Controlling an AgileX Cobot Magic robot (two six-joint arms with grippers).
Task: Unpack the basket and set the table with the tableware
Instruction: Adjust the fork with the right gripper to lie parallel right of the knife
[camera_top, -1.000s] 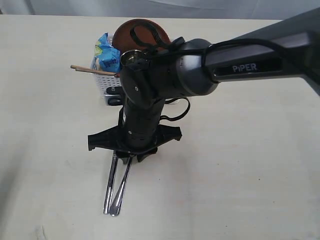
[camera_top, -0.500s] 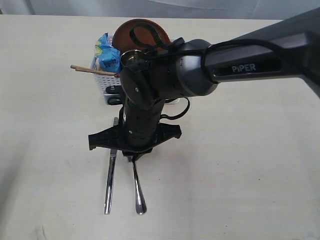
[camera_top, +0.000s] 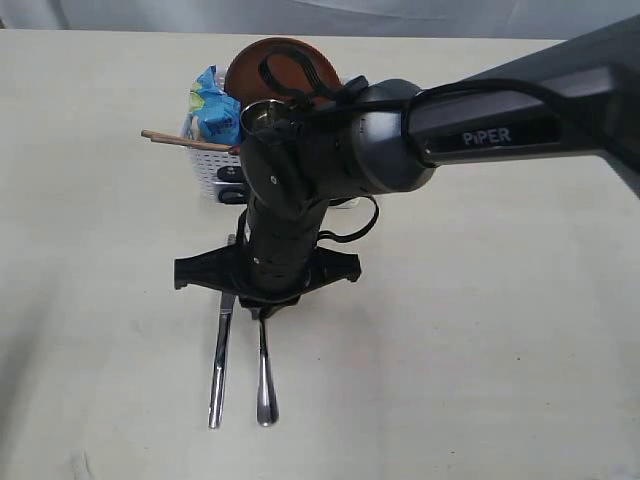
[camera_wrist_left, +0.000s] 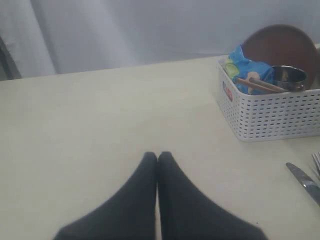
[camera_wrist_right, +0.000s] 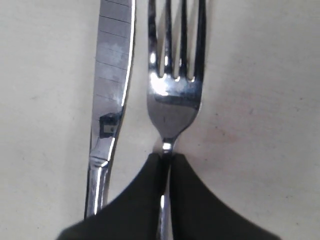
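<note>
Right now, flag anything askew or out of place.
The chopsticks jut sideways past the basket rim, and a snack bag sits in it, which is no dish or utensil. The knife and fork lie neatly side by side on the table.

White basket dotted with small holes; blue bag; reddish-brown plate; silvery knife and fork; pale cream surface.

One basket, one knife, one fork, one plate, one cup, one blue bag, a pair of chopsticks.
</note>
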